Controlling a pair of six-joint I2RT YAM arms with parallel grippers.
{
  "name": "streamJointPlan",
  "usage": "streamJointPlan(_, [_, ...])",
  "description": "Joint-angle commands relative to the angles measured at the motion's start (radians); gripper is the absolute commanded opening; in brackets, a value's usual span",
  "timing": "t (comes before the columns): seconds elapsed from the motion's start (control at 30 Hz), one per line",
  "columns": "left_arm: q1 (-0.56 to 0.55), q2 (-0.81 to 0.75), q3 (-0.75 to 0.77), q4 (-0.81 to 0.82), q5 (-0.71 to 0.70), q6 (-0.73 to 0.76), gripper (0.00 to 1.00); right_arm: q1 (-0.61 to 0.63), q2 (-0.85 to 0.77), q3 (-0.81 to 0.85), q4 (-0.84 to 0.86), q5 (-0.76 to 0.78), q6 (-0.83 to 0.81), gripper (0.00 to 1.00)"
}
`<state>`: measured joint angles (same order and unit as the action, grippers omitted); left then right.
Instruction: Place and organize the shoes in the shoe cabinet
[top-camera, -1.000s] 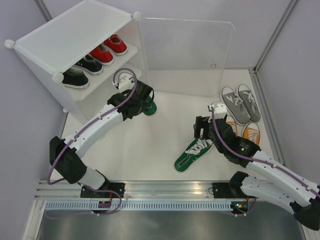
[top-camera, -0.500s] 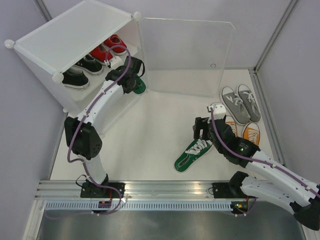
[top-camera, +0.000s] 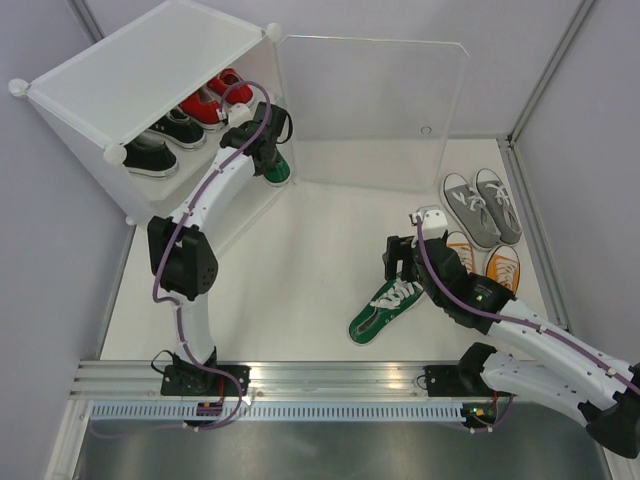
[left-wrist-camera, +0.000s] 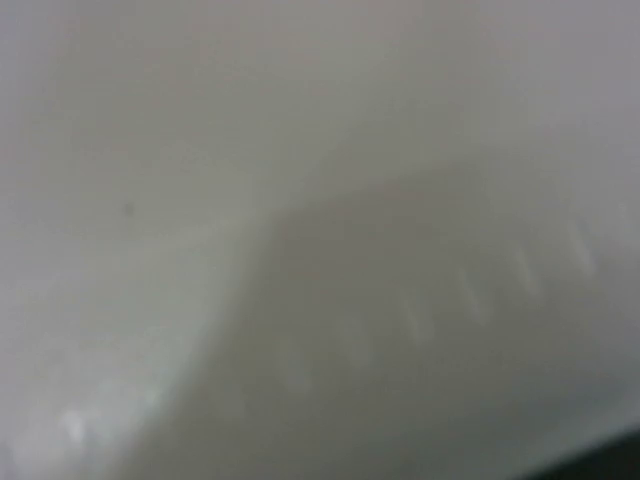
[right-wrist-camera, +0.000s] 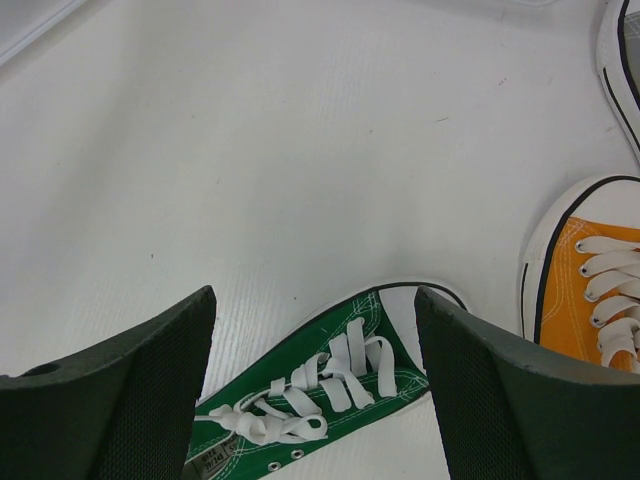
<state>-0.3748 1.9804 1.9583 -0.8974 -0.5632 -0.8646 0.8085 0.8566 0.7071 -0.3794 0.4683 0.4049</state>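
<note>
The white shoe cabinet (top-camera: 140, 75) stands at the back left with its clear door (top-camera: 370, 110) swung open. A red pair (top-camera: 212, 100) and a black pair (top-camera: 165, 140) sit on its upper shelf. My left gripper (top-camera: 268, 155) is at the cabinet's front right edge, shut on a green shoe (top-camera: 279, 171). The left wrist view is a grey blur. My right gripper (top-camera: 400, 262) is open above the other green shoe (top-camera: 385, 308). In the right wrist view the gripper (right-wrist-camera: 312, 300) has one finger on each side of that shoe's (right-wrist-camera: 330, 390) toe and laces.
A grey pair (top-camera: 483, 207) and an orange pair (top-camera: 490, 262) lie on the white floor at the right, close behind my right arm. An orange shoe (right-wrist-camera: 590, 290) sits just right of the right finger. Grey walls enclose the area.
My left arm has carried the green shoe from in front of the cabinet to the cabinet's opening. My right gripper has shifted only slightly.
</note>
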Motion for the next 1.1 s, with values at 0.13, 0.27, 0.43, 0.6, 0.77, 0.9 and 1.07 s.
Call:
streamJointPlan(0.13, [0.030, -0.020, 0.053, 0.101, -0.139, 0.026, 0.30, -0.002, 0.001, -0.011, 0.028, -0.007, 0.005, 0.84])
streamJointPlan(0.27, [0.028, -0.049, 0.039, 0.103, -0.127, 0.009, 0.42, -0.002, -0.001, -0.011, 0.025, -0.014, 0.005, 0.84])
streamJointPlan(0.43, [0.020, -0.127, 0.008, 0.115, -0.122, 0.015, 0.58, -0.003, 0.004, -0.014, 0.036, -0.036, 0.000, 0.84])
streamJointPlan(0.6, [-0.004, -0.186, -0.010, 0.133, -0.135, 0.035, 0.74, -0.003, 0.032, -0.011, 0.036, -0.082, -0.008, 0.84])
streamJointPlan(0.77, [-0.029, -0.238, -0.038, 0.149, -0.168, 0.042, 0.87, -0.002, 0.044, -0.009, 0.037, -0.092, -0.009, 0.84])
streamJointPlan(0.9, [-0.039, -0.282, -0.096, 0.156, -0.176, 0.024, 0.91, -0.002, 0.036, -0.011, 0.039, -0.092, -0.009, 0.84])
streamJointPlan(1.07, [-0.049, -0.287, -0.139, 0.167, -0.141, 0.030, 0.91, -0.003, 0.036, -0.015, 0.043, -0.095, -0.009, 0.83])
